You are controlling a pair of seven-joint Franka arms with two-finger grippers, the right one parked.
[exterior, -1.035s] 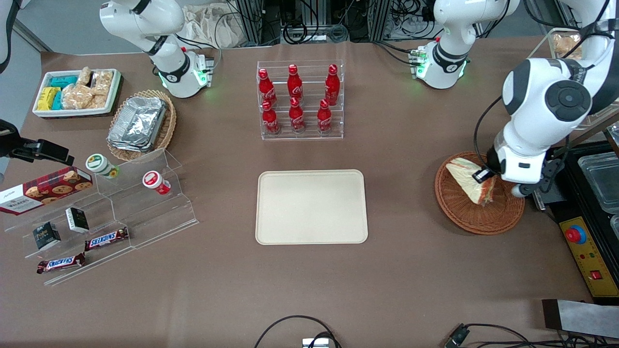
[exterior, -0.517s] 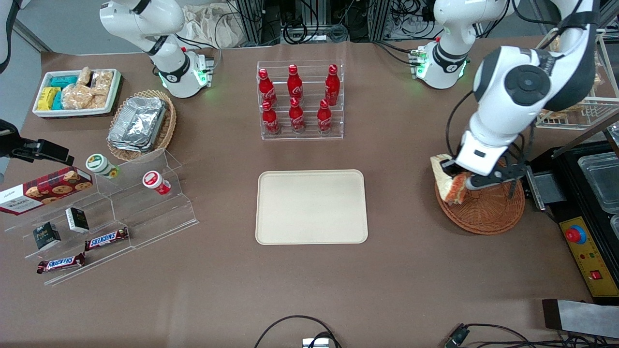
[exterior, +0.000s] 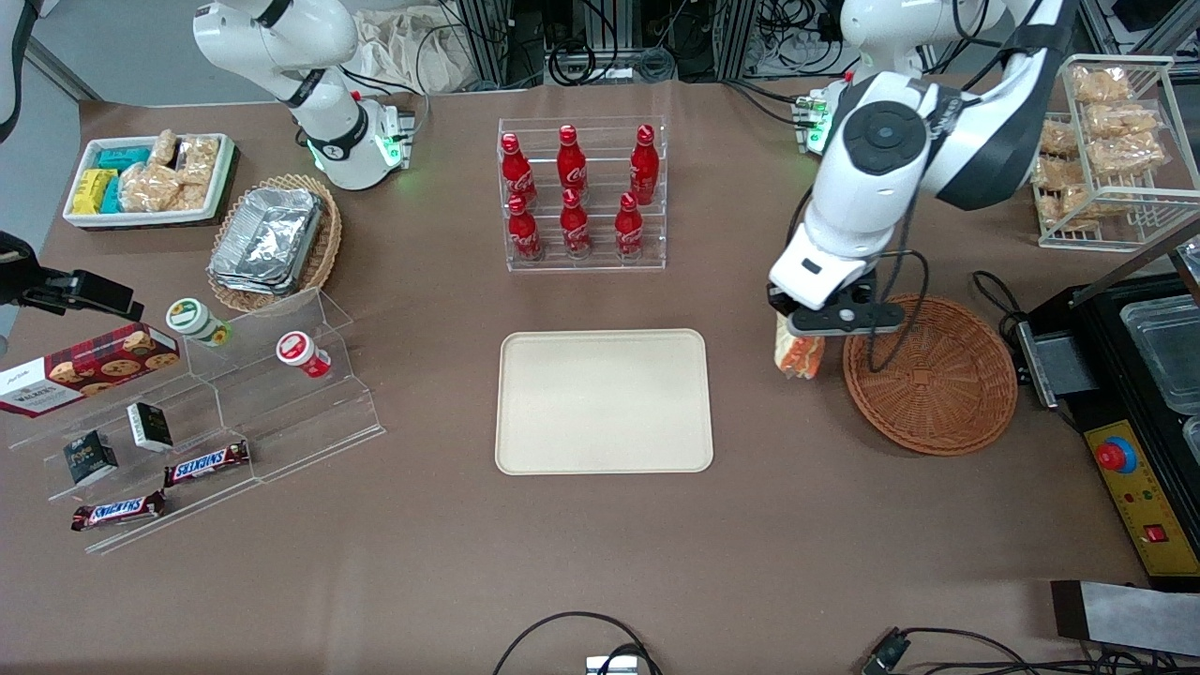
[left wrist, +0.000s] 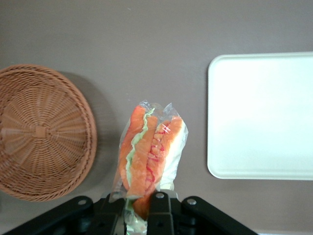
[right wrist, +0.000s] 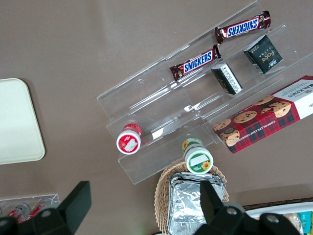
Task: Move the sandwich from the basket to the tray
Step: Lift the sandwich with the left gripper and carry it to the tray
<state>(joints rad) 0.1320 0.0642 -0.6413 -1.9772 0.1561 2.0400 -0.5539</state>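
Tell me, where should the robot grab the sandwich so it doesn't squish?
Probably as now: the gripper comes from above, shut on the sandwich across its flat bread faces at the upper end. It hangs with the filling edge upward, between the basket and tray.

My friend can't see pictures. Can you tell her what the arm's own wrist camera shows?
The gripper holds a wrapped sandwich in the air above the brown table, between the round wicker basket and the cream tray. The basket is empty and nothing lies on the tray.

Glossy white arm with dark grey joint caps, black cables; black hand (exterior: 804,328)
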